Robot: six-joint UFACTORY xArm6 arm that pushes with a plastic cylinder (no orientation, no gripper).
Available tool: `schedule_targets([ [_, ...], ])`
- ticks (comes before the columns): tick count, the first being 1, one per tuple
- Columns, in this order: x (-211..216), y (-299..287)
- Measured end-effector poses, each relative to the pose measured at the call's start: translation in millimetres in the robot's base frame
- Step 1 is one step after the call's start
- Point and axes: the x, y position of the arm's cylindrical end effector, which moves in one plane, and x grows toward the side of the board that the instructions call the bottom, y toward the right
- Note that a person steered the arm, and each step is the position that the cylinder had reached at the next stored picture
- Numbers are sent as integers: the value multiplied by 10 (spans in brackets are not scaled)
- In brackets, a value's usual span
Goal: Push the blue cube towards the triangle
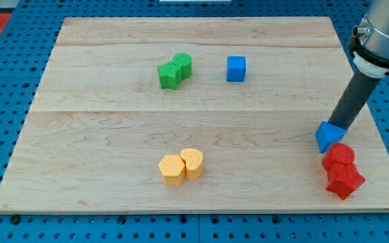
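A blue cube [236, 69] sits on the wooden board near the view's top, right of centre. A blue triangle [327, 136] lies near the board's right edge, far down and to the right of the cube. My rod comes down from the view's top right, and my tip [335, 125] rests right at the triangle's upper edge, seemingly touching it. The tip is far from the blue cube.
Two green blocks [175, 70] touch each other left of the blue cube. Two yellow blocks [181, 166] sit together low in the middle. A red cylinder [341, 156] and a red block [344, 179] lie just below the triangle at the board's [113, 135] lower right corner.
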Motion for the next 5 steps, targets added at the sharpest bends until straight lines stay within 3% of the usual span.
schedule_targets([
  [1, -431, 89],
  [2, -1229, 89],
  [3, -1984, -279],
  [4, -2253, -1079],
  [5, -1948, -1625],
])
